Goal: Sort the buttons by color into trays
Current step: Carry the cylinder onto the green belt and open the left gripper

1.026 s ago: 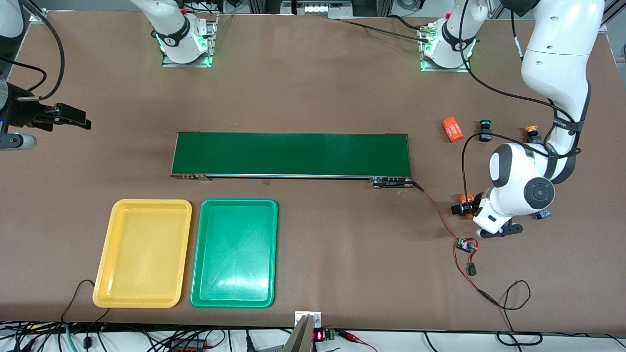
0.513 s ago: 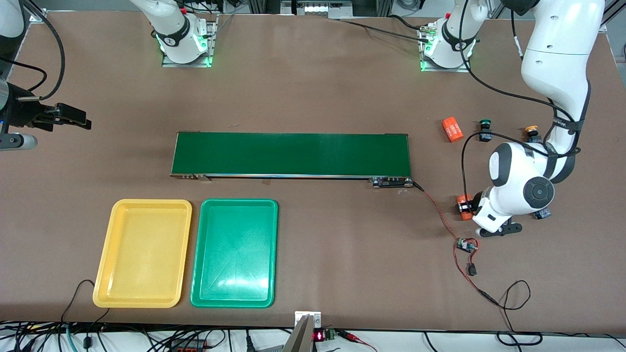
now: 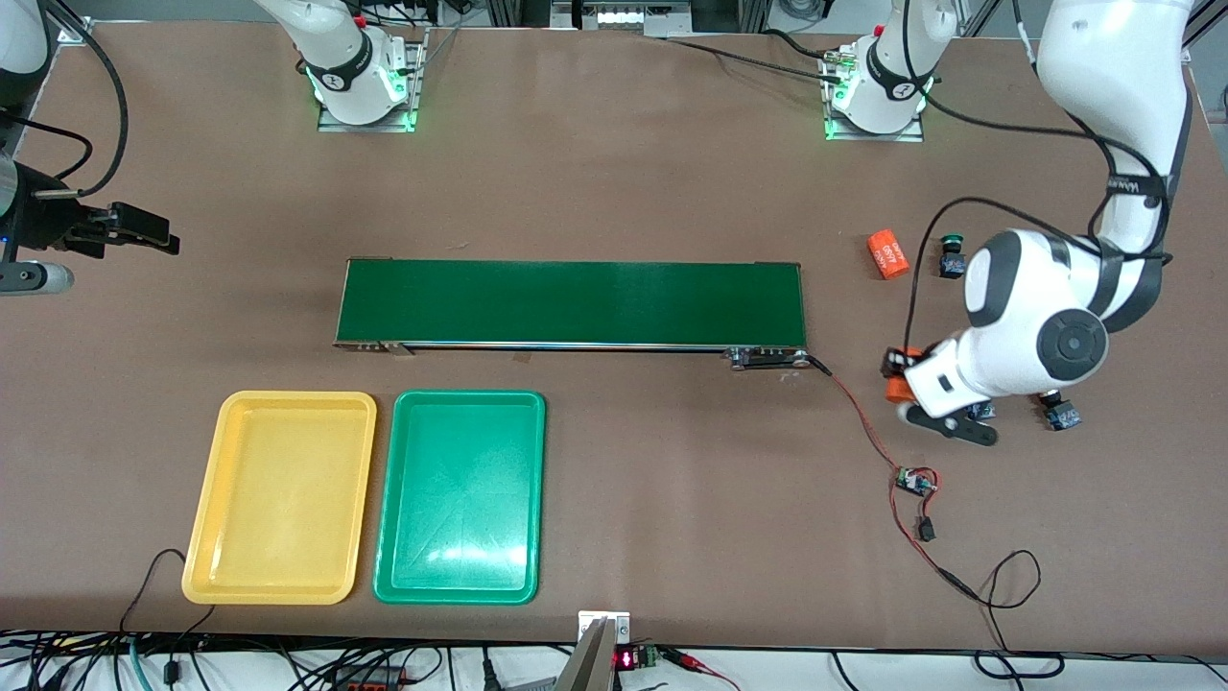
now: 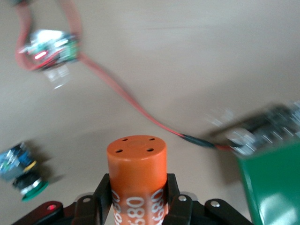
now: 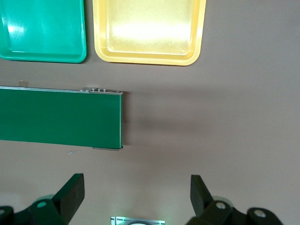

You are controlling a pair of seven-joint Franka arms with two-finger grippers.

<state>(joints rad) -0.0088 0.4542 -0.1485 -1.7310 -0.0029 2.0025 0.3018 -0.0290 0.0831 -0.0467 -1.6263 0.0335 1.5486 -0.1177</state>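
The left gripper (image 4: 137, 194) is clamped on an orange cylinder (image 4: 136, 161) with white print, in the air over the left arm's end of the table. A green-capped button (image 3: 951, 253) stands in the upper part of the front view beside a second orange cylinder (image 3: 887, 254). Two blue-bodied buttons (image 3: 1061, 416) lie lower, one half hidden under the wrist. Any yellow caps are hidden. The yellow tray (image 3: 278, 499) and green tray (image 3: 460, 499) lie side by side low in the frame. The right gripper (image 5: 136, 197) waits, fingers spread wide.
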